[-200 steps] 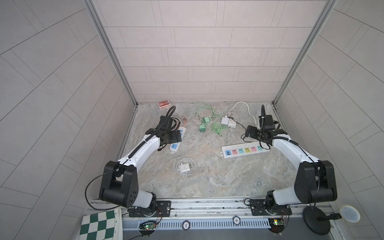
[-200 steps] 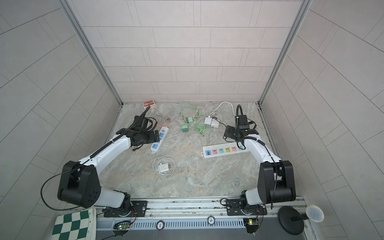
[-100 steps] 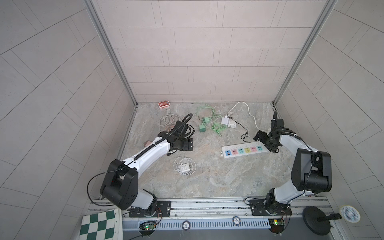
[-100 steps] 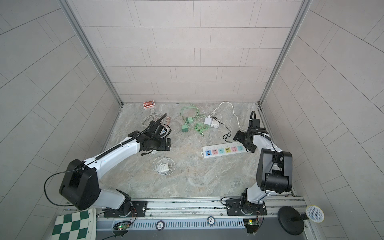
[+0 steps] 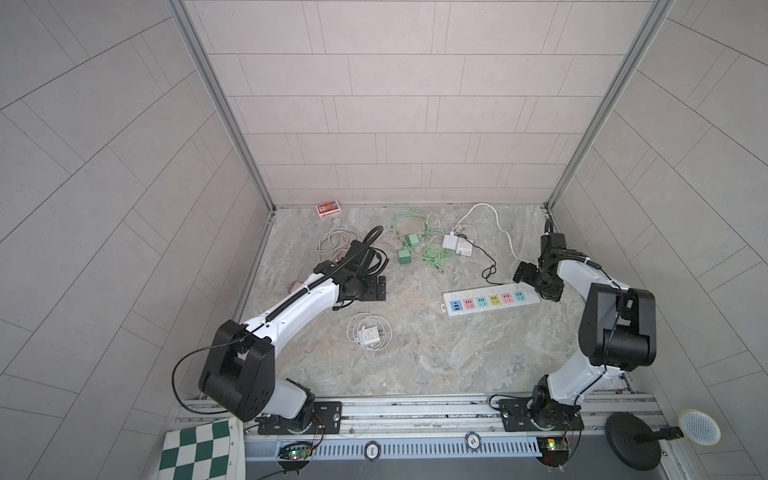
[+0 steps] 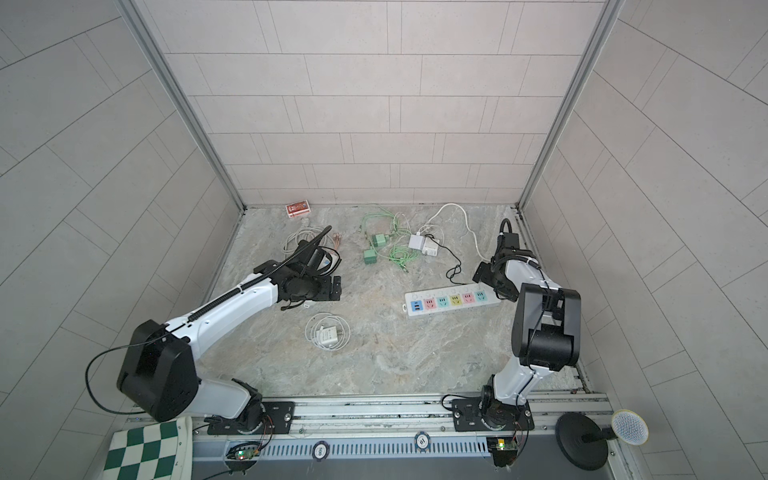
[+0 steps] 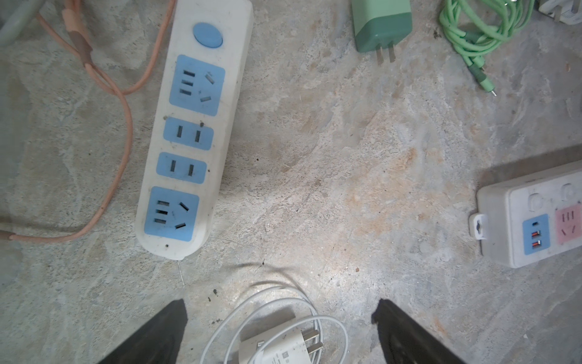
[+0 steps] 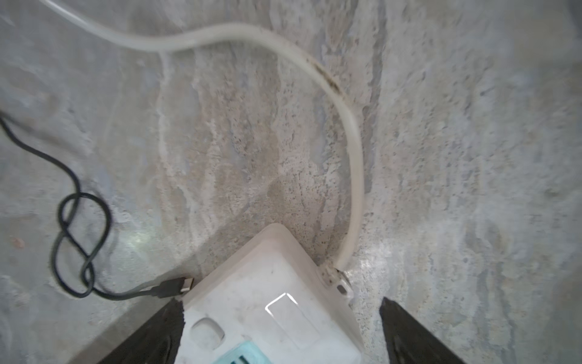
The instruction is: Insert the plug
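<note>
Step in hand: judging by the layout, the left arm is lining up to pick the plug; nothing is being held yet.
Left tool [image 7: 280, 305]: its fingers are standing wide apart and empty, and it is hovering over the tabletop [image 5: 415, 374].
Right tool [image 8: 281, 304]: its fingers are spread apart and straddling the cord end of the multicolour power strip [image 5: 490, 300], not clamping it as far as the wrist view shows.
Plug [image 7: 277, 349]: the white charger is lying flat inside its own coiled cable [image 5: 353, 328], with two bare prongs showing.
Where the plug is lying: in both top views it is sitting at about 6 o'clock from the left tool, near it and below the gap between the fingers.
Plug's long axis: the prongs are pointing roughly toward 3 o'clock, toward the strip's side.
Strip's long axis: it is running about 9 to 3 o'clock, well apart from the plug at its 3 o'clock.
Nearer arm: the left one is clearly closer to the plug; the right one is placed to steady the strip.
Other strip: a blue-socket strip [image 7: 195, 126] is lying just beside the left tool's path.
Risk: the coil is likely to snag a finger on the way down.
</note>
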You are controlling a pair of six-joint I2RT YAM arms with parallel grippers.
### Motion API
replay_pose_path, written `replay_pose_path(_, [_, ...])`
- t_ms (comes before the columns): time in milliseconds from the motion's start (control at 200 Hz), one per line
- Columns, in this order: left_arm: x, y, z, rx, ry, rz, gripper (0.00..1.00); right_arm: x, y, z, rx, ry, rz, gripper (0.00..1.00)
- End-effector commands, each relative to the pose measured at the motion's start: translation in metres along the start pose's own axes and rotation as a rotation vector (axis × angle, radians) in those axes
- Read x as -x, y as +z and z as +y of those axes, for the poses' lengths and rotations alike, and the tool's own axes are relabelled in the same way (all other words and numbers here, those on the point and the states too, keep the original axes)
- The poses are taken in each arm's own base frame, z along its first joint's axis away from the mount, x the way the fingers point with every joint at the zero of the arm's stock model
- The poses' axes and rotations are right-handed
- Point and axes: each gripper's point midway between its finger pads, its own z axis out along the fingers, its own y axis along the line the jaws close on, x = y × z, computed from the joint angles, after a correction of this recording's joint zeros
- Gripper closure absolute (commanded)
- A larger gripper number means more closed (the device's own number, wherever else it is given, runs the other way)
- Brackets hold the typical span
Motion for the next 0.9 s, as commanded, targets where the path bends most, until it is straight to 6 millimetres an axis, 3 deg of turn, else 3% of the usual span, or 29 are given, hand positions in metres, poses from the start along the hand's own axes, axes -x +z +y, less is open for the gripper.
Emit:
replay_pose_path(0, [-0.005,-0.012,0.009,0.037,-0.008,-0.014,0.0,-0.016,0.011,0.001,-0.011,-0.027,0.076,0.04])
replay_pose_path(165, [-0.006,-0.011,0.024,0.103,-0.041,-0.028,0.0,-0.048,0.009,0.027,0.044,-0.096,0.135,0.06])
replay_pose_path(375, [-0.009,0.006,0.022,0.088,-0.053,0.001,0.0,-0.127,-0.014,0.099,0.206,-0.171,0.146,0.06])
replay_pose_path(475, [-0.015,0.011,0.02,0.071,-0.064,0.014,0.0,-0.148,-0.022,0.128,0.301,-0.154,0.141,0.06])
replay_pose_path(570, [-0.021,0.011,0.021,0.06,-0.068,0.018,0.0,-0.149,-0.031,0.138,0.33,-0.153,0.117,0.06])
replay_pose_path(716, [-0.027,-0.001,0.013,-0.013,-0.054,0.014,0.0,-0.129,-0.049,0.143,0.326,-0.187,0.058,0.05])
replay_pose_path(896, [-0.053,-0.014,0.004,-0.115,-0.06,0.034,0.0,-0.114,-0.071,0.147,0.277,-0.33,0.045,0.05])
